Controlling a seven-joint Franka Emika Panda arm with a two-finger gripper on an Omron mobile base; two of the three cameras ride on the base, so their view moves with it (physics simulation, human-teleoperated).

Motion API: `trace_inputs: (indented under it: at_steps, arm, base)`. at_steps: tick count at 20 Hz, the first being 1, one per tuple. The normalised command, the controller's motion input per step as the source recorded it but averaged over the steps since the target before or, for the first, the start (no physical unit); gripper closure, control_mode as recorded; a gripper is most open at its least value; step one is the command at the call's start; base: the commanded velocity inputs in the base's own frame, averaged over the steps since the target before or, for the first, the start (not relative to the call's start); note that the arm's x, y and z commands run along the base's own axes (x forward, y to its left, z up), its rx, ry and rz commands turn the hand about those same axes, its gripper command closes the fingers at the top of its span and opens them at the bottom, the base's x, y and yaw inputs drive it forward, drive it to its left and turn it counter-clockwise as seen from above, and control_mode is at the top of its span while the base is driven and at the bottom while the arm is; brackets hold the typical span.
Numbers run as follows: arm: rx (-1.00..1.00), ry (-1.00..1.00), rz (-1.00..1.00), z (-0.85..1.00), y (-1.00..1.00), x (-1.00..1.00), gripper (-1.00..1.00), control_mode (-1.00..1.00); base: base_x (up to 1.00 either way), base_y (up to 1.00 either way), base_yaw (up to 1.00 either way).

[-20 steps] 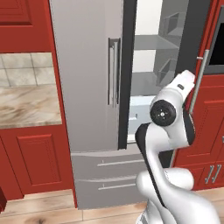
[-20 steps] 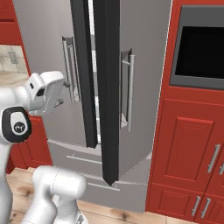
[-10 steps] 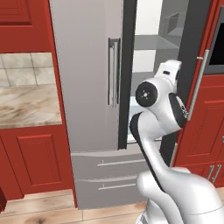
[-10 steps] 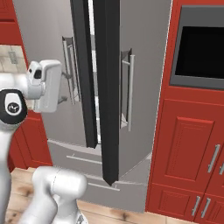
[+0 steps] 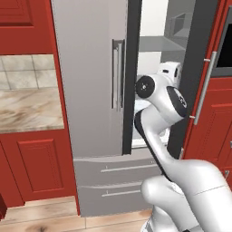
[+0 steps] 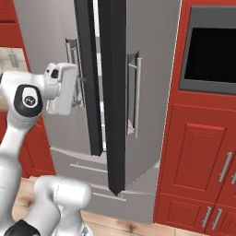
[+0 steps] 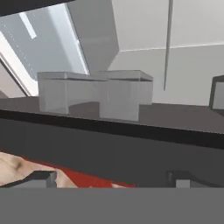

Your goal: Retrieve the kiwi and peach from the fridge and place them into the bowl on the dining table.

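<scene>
The fridge [image 5: 86, 90] stands with its left door shut and its right door swung open. My arm reaches up to the gap, and its white hand [image 6: 61, 88] is level with the left door's handle. In the hand view my gripper [image 7: 113, 179] is open, its two dark fingertips [image 7: 41, 177] wide apart with nothing between them. It faces the inner side of the open right door, which carries two clear bins [image 7: 96, 94]. The kiwi and the peach are out of view, as are the bowl and the dining table.
The open door's dark edge [image 6: 113, 92] juts out just right of my hand. Red cabinets with a built-in oven [image 6: 212, 46] flank the fridge on the right. A marble counter [image 5: 27, 108] lies on the left. Two fridge drawers [image 5: 118, 181] sit below.
The arm has folded upward and turned the hand to face into the fridge opening, at the open door's inner side. The jaws have stayed wide apart.
</scene>
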Motion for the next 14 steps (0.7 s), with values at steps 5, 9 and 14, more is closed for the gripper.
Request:
trace_inputs:
  at_steps: [5,9,14]
  arm:
    - [0.00,0.00,0.00,-0.01,-0.52,0.41,-1.00,-1.00]
    - [0.00,0.00,0.06,-0.12,-0.09,0.96,-1.00,-1.00]
    - [-0.01,0.00,0.05,-0.11,-0.02,0.86,-1.00,-1.00]
  base:
    - [0.00,0.00,0.00]
    - [0.00,0.00,0.00]
    - [0.00,0.00,0.00]
